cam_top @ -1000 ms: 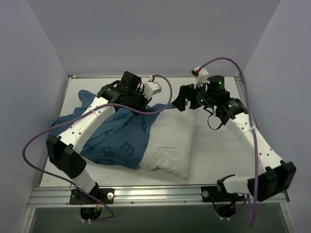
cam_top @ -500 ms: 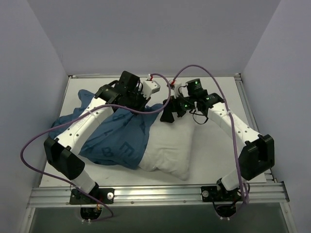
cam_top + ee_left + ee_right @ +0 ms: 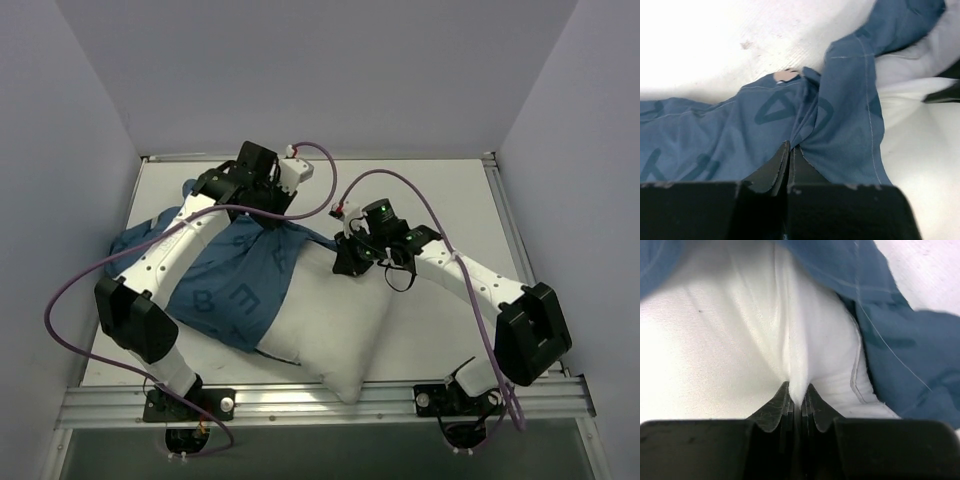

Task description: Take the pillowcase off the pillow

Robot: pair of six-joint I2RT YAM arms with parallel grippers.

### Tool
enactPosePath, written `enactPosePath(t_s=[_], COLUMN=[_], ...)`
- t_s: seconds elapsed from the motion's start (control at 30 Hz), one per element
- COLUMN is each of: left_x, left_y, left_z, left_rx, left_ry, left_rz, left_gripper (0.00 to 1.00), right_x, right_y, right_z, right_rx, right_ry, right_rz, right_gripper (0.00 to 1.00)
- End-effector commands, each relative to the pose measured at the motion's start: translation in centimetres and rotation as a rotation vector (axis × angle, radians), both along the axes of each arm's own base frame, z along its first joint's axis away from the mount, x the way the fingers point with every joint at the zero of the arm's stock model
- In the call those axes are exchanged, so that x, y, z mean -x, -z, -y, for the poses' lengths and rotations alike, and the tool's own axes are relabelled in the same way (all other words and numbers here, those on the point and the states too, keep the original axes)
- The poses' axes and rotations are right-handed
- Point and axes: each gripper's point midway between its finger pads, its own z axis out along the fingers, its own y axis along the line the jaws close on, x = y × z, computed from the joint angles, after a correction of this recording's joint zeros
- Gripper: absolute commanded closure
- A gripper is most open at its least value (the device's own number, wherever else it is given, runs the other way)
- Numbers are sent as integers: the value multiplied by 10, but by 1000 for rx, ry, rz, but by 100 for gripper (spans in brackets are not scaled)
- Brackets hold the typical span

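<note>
The blue pillowcase (image 3: 225, 290) with darker letters covers the left part of the white pillow (image 3: 330, 325), which sticks out toward the front right. My left gripper (image 3: 265, 212) is shut on a bunched fold of the pillowcase (image 3: 840, 125) near its far edge, its tip (image 3: 790, 146) buried in the cloth. Over the pillow's far edge, my right gripper (image 3: 346, 262) is shut and pinches a ridge of white pillow (image 3: 730, 340) fabric between its tips (image 3: 798, 388). Blue pillowcase (image 3: 910, 350) lies just to the left of that pinch.
The white table (image 3: 450, 200) is boxed in by grey walls on the left, back and right. An aluminium rail (image 3: 320, 400) runs along the near edge. Purple cables (image 3: 60, 300) loop off both arms.
My right gripper swung left and down onto the pillow's far edge and closed on it. The left arm pulled the pillowcase back and left, and more white pillow shows.
</note>
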Motion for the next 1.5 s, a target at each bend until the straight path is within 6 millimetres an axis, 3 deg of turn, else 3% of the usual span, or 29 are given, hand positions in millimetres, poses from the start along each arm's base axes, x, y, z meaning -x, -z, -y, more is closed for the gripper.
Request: enactPosePath(t_s=[0.0, 0.13, 0.23, 0.37, 0.4, 0.5, 0.53, 0.63, 0.67, 0.7, 0.77, 0.8, 0.83, 0.87, 0.9, 0.97, 1.03, 1.07, 1.1, 1.17, 1.2, 1.3, 1.33, 1.37, 1.4, 1.43, 1.47], left_x=[-54, -71, -87, -111, -118, -129, -134, -141, -141, -135, -117, -107, -98, -83, -74, -59, -48, -39, -32, -15, -14, 4, 12, 13, 17, 25, 19], left_y=[-40, -14, -2, 13, 15, 6, -1, -16, -18, -19, -12, -18, -19, -21, -30, -53, -76, -84, -106, -114, -119, -95, -63, -49, -40, -8, 0], left_z=[-30, -59, -79, -123, -143, -175, -196, -228, -231, -227, -185, -170, -144, -124, -113, -95, -96, -104, -109, -126, -156, -199, -208, -215, -222, -235, -243], left_rx=[34, -24, -125, -194, -204, -232, -233, -223, -217, -210, -117, -91, -56, 9, 53, 174, 221, 261, 289, 308, 297, 151, 89, 36, -13, -94, -139], left_ry=[-136, -192, -206, -280, -322, -367, -405, -459, -461, -438, -292, -254, -194, -130, -100, -52, -33, -28, -16, -9, -73, -122, -92, -83, -80, -71, -72], left_rz=[211, 193, 231, 237, 231, 267, 281, 311, 312, 296, 232, 228, 209, 163, 156, 130, 147, 125, 159, 134, 147, 125, 72, 74, 85, 33, 57], left_gripper=[98, 98, 98, 98, 98, 98, 98, 98, 98, 98, 93, 78, 33, 1, 6, 6, 6, 6, 6, 6, 6, 6, 4, 1, 8, 12, 17], right_x=[13, 17, 16, -4, -7, -18, -21, -26, -26, -27, -30, -35, -39, -45, -50, -61, -71, -75, -77, -87, -90, -106, -110, -115, -124, -128, -133], right_y=[18, -25, -39, -28, -27, -29, -32, -32, -31, -25, -18, -15, -15, -15, -14, -21, -27, -29, -25, -32, -29, -31, -30, -29, -29, -26, -26], right_z=[38, 49, 63, 108, 114, 137, 142, 151, 149, 148, 150, 151, 154, 159, 160, 160, 155, 153, 152, 152, 154, 158, 160, 160, 160, 160, 162], right_rx=[149, 78, 56, 42, 42, 43, 40, 43, 43, 52, 73, 81, 88, 107, 118, 121, 105, 101, 108, 117, 130, 152, 157, 164, 174, 183, 192], right_ry=[136, 215, 297, 457, 479, 565, 584, 610, 601, 592, 603, 612, 626, 650, 660, 658, 637, 627, 619, 615, 617, 633, 637, 637, 630, 629, 630], right_rz=[-47, 15, 24, -89, -94, -89, -81, -81, -83, -92, -95, -87, -75, -56, -54, -30, -18, -12, -24, -1, -5, 22, 23, 27, 31, 30, 32], right_gripper=[100, 100, 100, 100, 100, 100, 100, 100, 100, 100, 100, 100, 100, 100, 100, 100, 100, 100, 100, 100, 100, 100, 100, 100, 100, 100, 100])
